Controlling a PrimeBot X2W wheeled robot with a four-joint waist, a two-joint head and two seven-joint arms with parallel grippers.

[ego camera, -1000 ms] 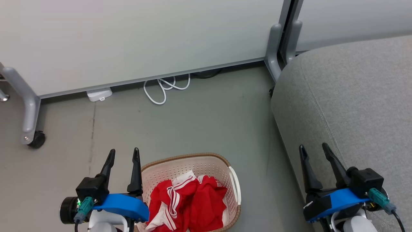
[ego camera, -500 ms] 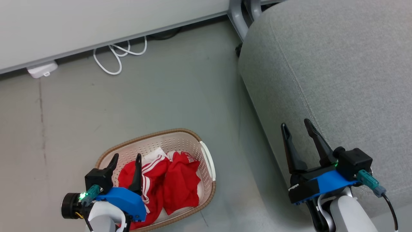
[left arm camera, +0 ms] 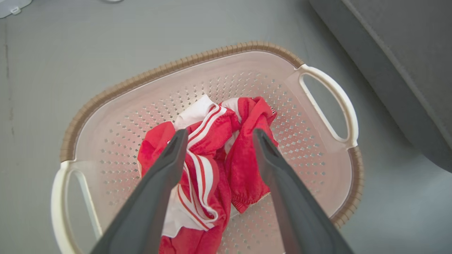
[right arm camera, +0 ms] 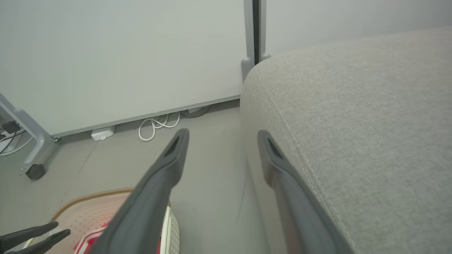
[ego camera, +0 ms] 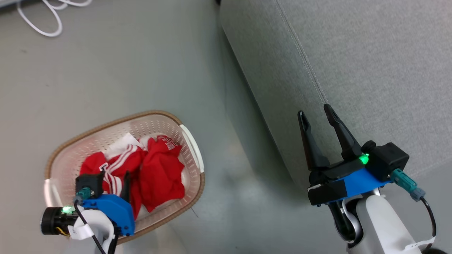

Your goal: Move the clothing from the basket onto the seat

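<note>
Left wrist view: crumpled bright red soft fabric clothing with white stripes [left arm camera: 212, 144] heaped mid-floor of cream-white perforated plastic basket with brown woven rim [left arm camera: 247, 77]. Basket on floor, near large light grey upholstered seat [ego camera: 353, 53]. No garment on visible seat.

Left gripper [left arm camera: 219, 132] over heap, fingers spread, empty, straddling pile; judged lined up for downward pinch. Contact with fabric: cannot tell. Left arm pitched steeply down into basket.

Right gripper [ego camera: 313, 109] spread, empty, at seat edge, fingers forward; judged parked clear.

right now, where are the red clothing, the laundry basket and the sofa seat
red clothing [left arm camera: 243, 158], left wrist view, on the plain red garment
laundry basket [left arm camera: 240, 84], left wrist view, on its perforated inner wall
sofa seat [ego camera: 353, 53], head view, on the grey cushion top
</note>
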